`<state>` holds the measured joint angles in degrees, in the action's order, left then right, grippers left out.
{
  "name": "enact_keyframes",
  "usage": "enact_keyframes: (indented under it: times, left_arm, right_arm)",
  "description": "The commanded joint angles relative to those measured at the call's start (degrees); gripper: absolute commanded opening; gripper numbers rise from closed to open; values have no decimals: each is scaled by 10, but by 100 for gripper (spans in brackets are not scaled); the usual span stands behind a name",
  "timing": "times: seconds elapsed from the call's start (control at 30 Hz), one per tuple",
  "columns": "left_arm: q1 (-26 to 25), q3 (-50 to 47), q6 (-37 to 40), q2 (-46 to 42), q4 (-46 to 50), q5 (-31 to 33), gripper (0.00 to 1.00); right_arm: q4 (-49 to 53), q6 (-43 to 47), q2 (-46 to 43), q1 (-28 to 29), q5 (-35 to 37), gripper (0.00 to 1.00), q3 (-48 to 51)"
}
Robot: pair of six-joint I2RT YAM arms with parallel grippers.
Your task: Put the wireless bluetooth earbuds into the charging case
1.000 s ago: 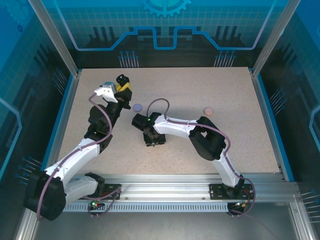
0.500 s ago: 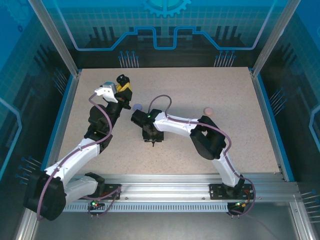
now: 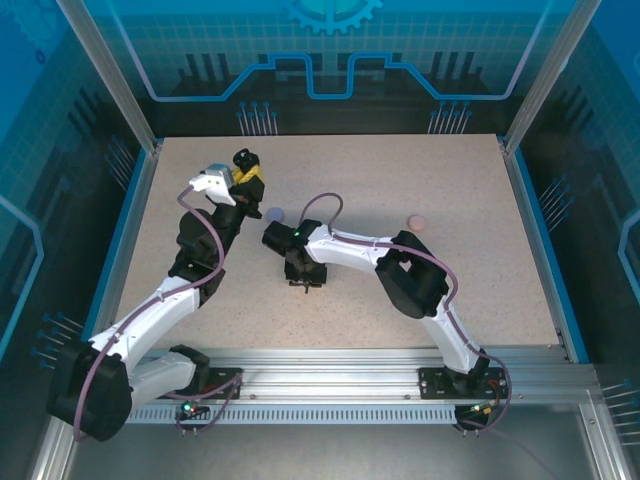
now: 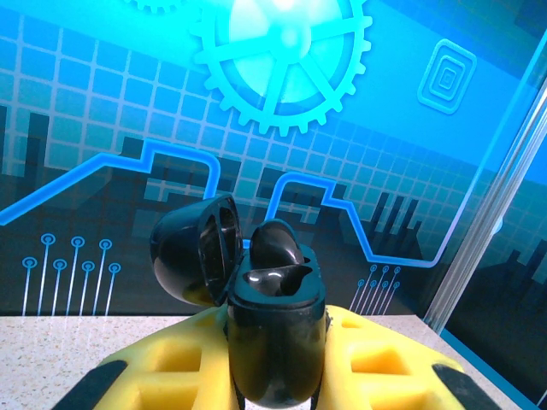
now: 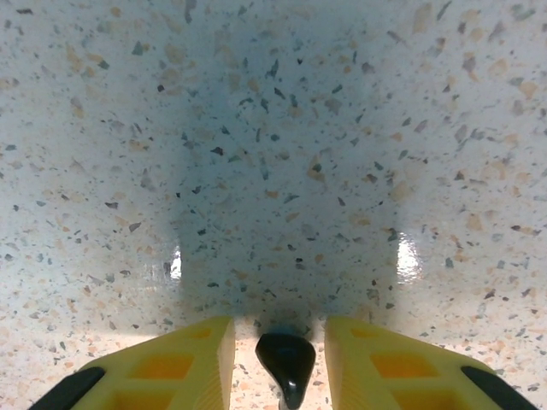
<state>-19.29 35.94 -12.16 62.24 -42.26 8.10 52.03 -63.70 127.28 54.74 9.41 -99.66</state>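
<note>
Pale speckled stone-look table [image 3: 450, 180] inside blue-walled cell. Both white-and-black arms reach out over it, left arm [image 3: 160, 300] to far-left area, right arm [image 3: 400, 270] bent in twd centre.

left gripper [image 3: 245, 170], yellow-padded fingers [image 4: 376, 359], raised off table & pinched tight on black round plastic charging case [image 4: 278, 342]. Case upright, mouth up, hinged lid [image 4: 192, 248] swung open to one side. Dark glossy rounded thing [image 4: 273, 243] stands up out of the case well; prob an earbud, can't tell for sure.

right gripper [image 3: 305, 283] points straight down, low over table centre. In wrist view its yellow fingers [image 5: 188, 354] stand apart w/ slim gap each side, not yet clamped.

Small lilac round case [image 3: 275, 214] lies on table btwn the two grippers. Small pink round case [image 3: 417, 222] sits further right, well apart from both.

Black stemmed earbud [image 5: 286, 359] sits on table btwn right gripper fingers, bulb end fwd, touching neither pad.
</note>
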Motion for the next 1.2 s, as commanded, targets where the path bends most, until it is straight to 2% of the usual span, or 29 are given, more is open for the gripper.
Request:
enact_keyframes:
  times: [0.0, 0.4, 0.67, 0.77, 1.17]
  left_arm:
    - [5, -1, -11, 3, -21, -8, 0]
    - [5, -1, -13, 3, -21, -8, 0]
    - [5, -1, -14, -1, -17, -11, 0]
    - [5, -1, -16, -3, -14, -11, 0]
    - [5, -14, -20, -26, 2, -20, 0]
  right_arm:
    - [16, -14, 16, -1, -5, 34, -1]
    - [10, -15, 24, 0, -13, 29, 5]
    - [-5, -15, 5, 0, -8, 20, 24]
    - [-15, -14, -14, -1, 0, 17, 40]
    - [-50, 10, -159, -21, 53, 16, 167]
